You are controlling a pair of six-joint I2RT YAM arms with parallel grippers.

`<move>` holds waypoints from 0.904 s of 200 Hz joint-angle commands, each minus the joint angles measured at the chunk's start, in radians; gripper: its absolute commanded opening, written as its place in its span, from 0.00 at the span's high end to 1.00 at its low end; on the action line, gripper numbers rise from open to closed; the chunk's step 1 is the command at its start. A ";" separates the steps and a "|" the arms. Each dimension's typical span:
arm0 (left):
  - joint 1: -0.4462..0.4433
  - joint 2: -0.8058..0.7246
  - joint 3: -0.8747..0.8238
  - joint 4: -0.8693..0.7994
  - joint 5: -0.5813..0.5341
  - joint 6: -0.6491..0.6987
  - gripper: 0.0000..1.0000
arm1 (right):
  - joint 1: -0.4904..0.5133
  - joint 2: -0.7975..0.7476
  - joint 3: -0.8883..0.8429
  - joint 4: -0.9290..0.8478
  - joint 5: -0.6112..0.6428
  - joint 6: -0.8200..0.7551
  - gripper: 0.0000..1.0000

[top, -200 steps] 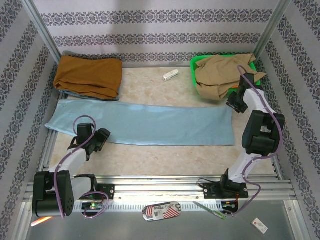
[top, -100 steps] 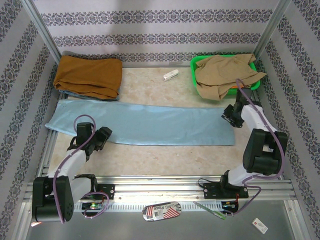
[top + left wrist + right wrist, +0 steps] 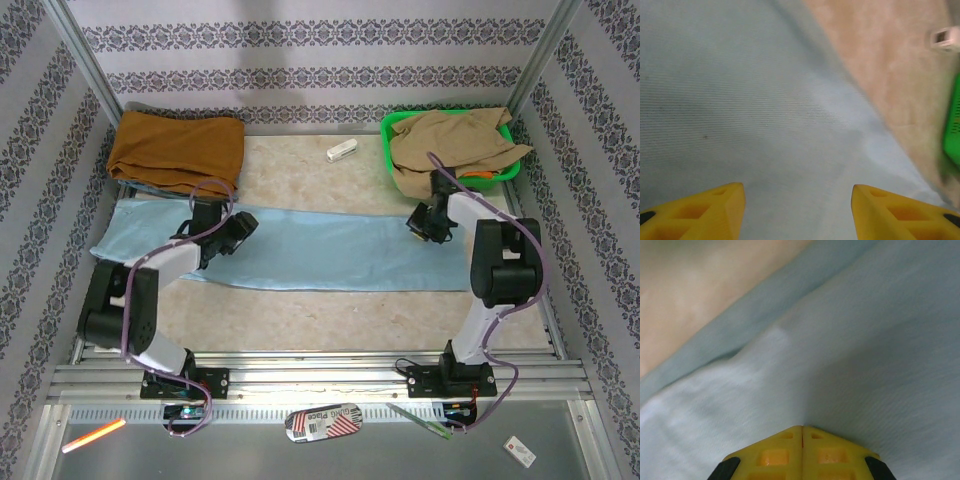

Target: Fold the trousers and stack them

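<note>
Lying flat across the beige marbled table (image 3: 300,310), the pale sky-blue thin-cloth trousers (image 3: 330,250) are partly hidden at their right end by the right gripper (image 3: 421,226), whose yellow fingers (image 3: 770,457) are pinched together just above the cloth. The left gripper (image 3: 236,228) hovers above them, fingers parted. Striped floral wallpaper (image 3: 300,60) surrounds the table.

Pretty clearly a robotics lab cell: silver aluminium frame posts (image 3: 84,55), grey floral wallpaper panels (image 3: 320,60), beige marbled tabletop (image 3: 320,320), slotted metal rails (image 3: 320,376).

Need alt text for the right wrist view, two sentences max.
The right gripper, yellow jaws shut, is empty above the pale blue trousers. Bare beige table shows at upper left.
</note>
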 commanded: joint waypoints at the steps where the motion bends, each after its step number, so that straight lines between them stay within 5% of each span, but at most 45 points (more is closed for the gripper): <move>1: -0.004 0.088 0.056 0.062 0.006 0.019 0.42 | -0.037 0.004 -0.019 -0.023 0.035 -0.011 1.00; 88: 0.048 0.137 0.012 0.084 -0.017 0.025 0.42 | -0.185 0.019 -0.030 -0.074 0.023 -0.018 0.90; 147: 0.189 -0.015 -0.139 0.035 0.002 0.035 0.42 | -0.229 -0.069 -0.076 -0.051 -0.051 0.001 0.84; 181: 0.146 -0.115 -0.076 -0.081 0.020 0.056 0.41 | -0.208 -0.191 -0.105 -0.050 -0.083 0.000 0.78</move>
